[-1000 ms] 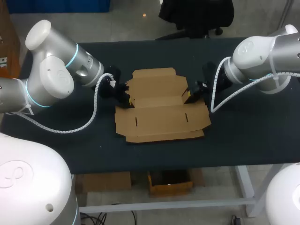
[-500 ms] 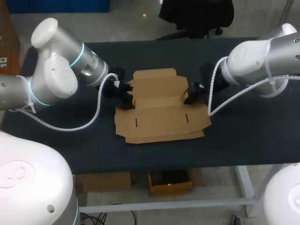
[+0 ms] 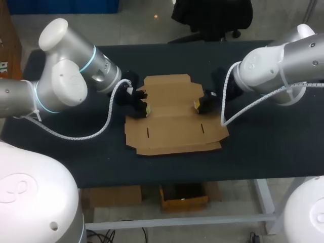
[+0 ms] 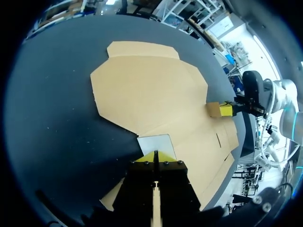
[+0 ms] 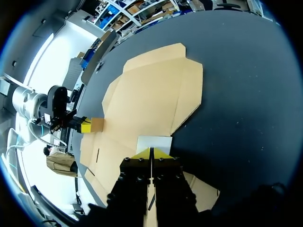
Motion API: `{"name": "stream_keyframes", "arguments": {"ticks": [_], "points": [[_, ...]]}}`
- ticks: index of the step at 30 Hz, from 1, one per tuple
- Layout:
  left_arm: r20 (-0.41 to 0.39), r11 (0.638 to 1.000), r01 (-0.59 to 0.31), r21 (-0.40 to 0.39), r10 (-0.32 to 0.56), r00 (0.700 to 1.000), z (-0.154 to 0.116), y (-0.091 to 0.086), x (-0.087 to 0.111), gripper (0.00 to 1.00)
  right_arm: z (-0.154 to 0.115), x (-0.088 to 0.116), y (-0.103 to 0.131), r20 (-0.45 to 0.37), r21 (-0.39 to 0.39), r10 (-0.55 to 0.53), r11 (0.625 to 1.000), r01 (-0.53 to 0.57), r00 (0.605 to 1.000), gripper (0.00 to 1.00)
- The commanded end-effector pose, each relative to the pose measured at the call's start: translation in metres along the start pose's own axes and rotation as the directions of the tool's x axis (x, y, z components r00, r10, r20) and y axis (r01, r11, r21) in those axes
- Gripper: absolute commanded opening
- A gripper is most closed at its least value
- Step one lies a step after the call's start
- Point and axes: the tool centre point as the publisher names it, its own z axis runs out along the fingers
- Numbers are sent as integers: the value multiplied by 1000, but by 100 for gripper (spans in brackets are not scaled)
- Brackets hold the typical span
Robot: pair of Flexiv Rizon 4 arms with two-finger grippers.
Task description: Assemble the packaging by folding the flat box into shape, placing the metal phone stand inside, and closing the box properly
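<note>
Flat brown cardboard box (image 3: 174,119) lies unfolded at frame centre. Left gripper (image 3: 146,107) pinches its left flap (image 4: 158,142); right gripper (image 3: 197,105) pinches the right flap (image 5: 154,143). Folding, loading and closing appear outstanding.

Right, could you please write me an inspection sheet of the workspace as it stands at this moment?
Surface: dark table, no marks seen.
Job's things: flat cardboard box lies unfolded mid-table; metal phone stand not seen in any view.
Clutter: nothing seen.
Grippers: left gripper shut, tips at the box's left side flap; right gripper shut, tips at the right side flap.
Cables: left cable loop hangs from the left wrist beside the box; right cable loop hangs close by the box's right edge.
Surroundings: nothing seen reaching over the table.
</note>
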Motion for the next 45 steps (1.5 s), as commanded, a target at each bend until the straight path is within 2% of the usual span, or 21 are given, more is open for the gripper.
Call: {"name": "stream_keyframes", "arguments": {"ticks": [1,18,27,45], "points": [[7,1000,-2,-2,2,1000,3,-2,4,0,4,0,1,5,4,0,1000,0,1000,0],[28,1000,-17,13,16,999,8,-4,14,0,11,3,2,24,18,-3,1000,2,1000,0],[73,999,37,31,-40,997,13,-7,14,0,14,5,2,52,21,2,1000,-3,999,0],[141,995,93,21,-95,985,25,-7,10,0,24,1,2,104,38,18,999,-22,994,0]]}}
